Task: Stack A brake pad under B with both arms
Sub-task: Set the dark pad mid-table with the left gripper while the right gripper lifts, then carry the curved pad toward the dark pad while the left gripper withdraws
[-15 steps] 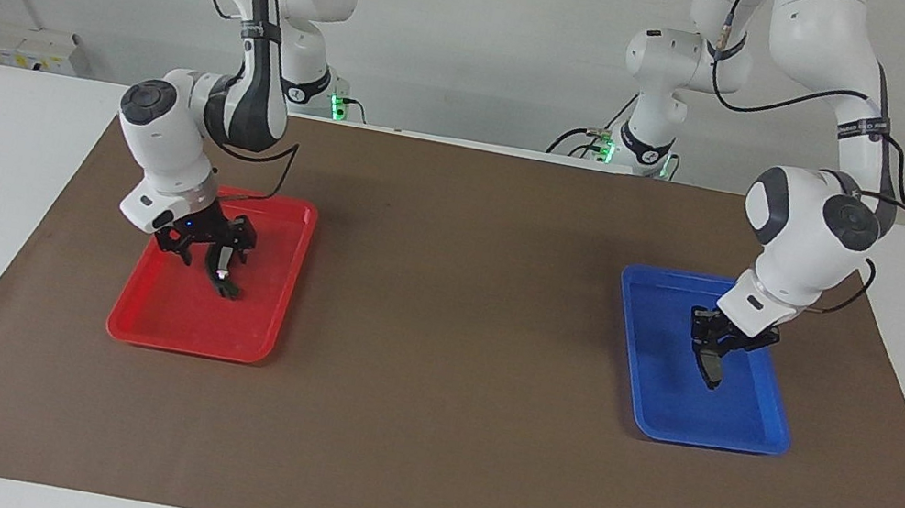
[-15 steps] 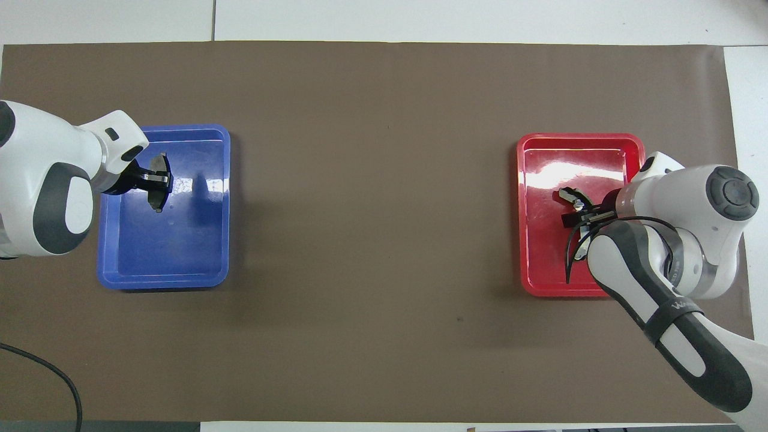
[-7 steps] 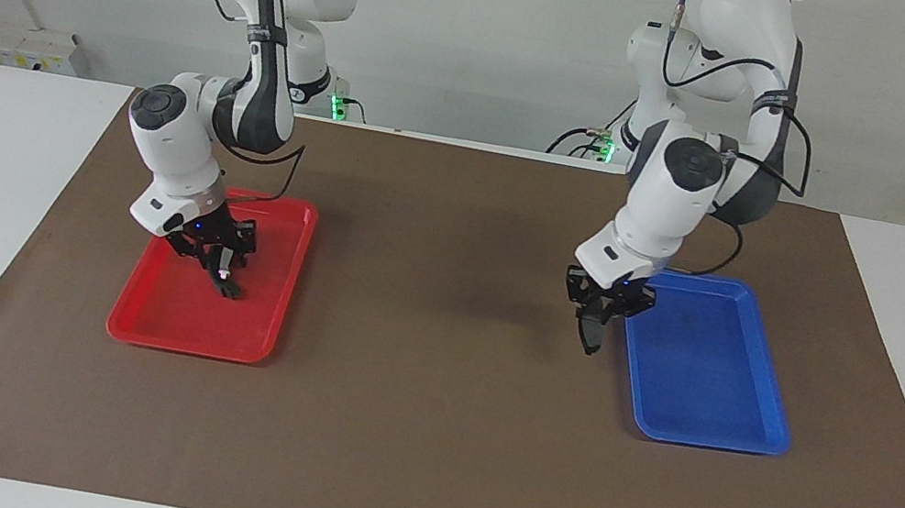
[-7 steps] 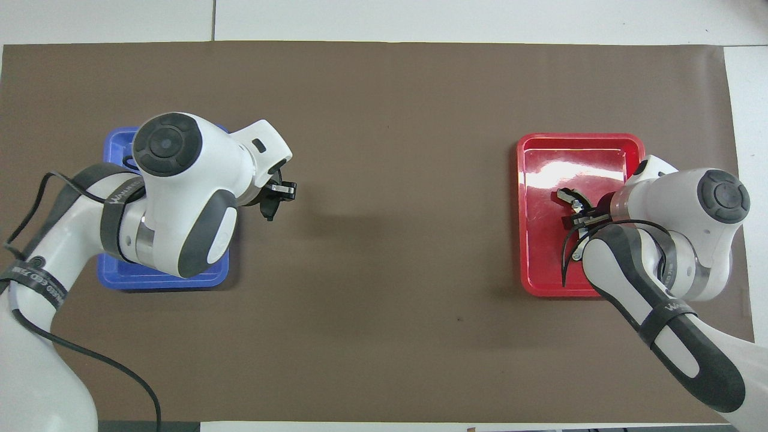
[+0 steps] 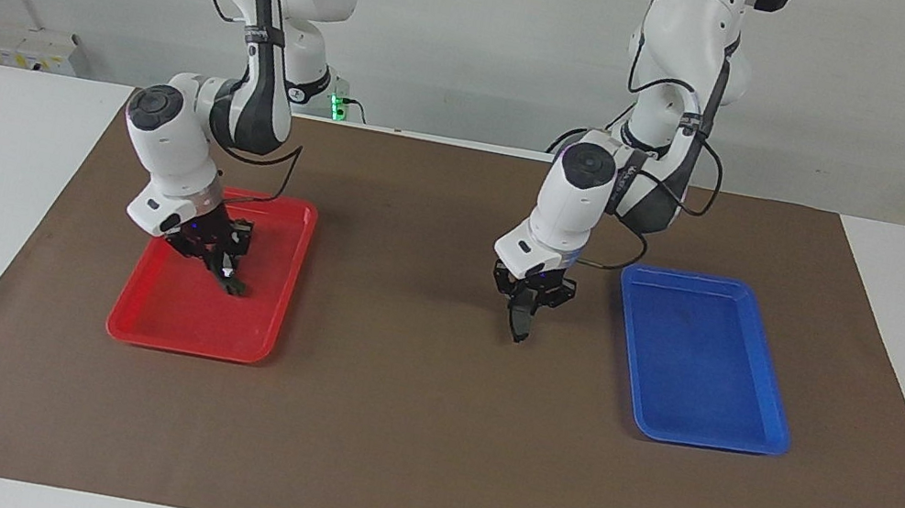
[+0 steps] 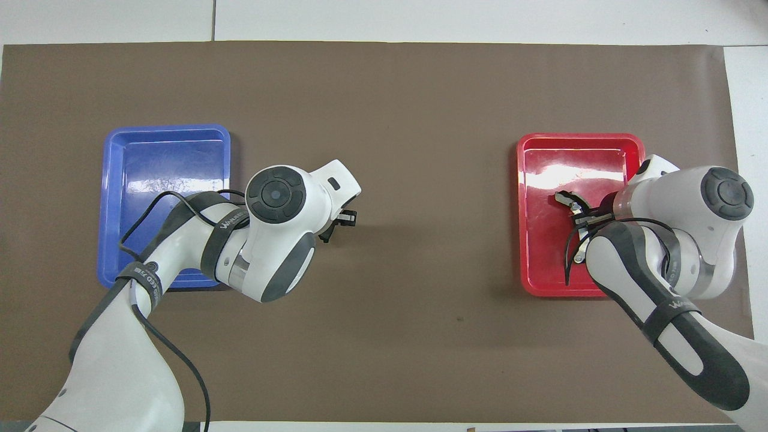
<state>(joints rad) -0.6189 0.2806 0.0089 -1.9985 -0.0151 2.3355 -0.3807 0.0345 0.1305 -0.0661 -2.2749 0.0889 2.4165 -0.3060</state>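
Observation:
The A brake pad (image 5: 518,328), small and dark grey, hangs on edge over the brown mat between the two trays. My left gripper (image 5: 524,308) is shut on its top. From overhead, the left gripper (image 6: 341,219) and the A brake pad (image 6: 327,233) peek out from under the arm's wrist. B (image 6: 567,197), the longer crescent piece with pale ends, lies in the red tray (image 6: 543,264). My right gripper (image 6: 585,219) is down in that tray and shut on B's middle. In the facing view, the right gripper (image 5: 224,265) sits low over B (image 5: 231,284).
The blue tray (image 5: 702,372) lies bare toward the left arm's end of the table. The red tray (image 5: 162,319) lies toward the right arm's end. A brown mat (image 5: 402,431) covers the table between and around them.
My left arm carried the A brake pad out of the blue tray to over the mat toward the table's middle. My right gripper closed on B in the red tray.

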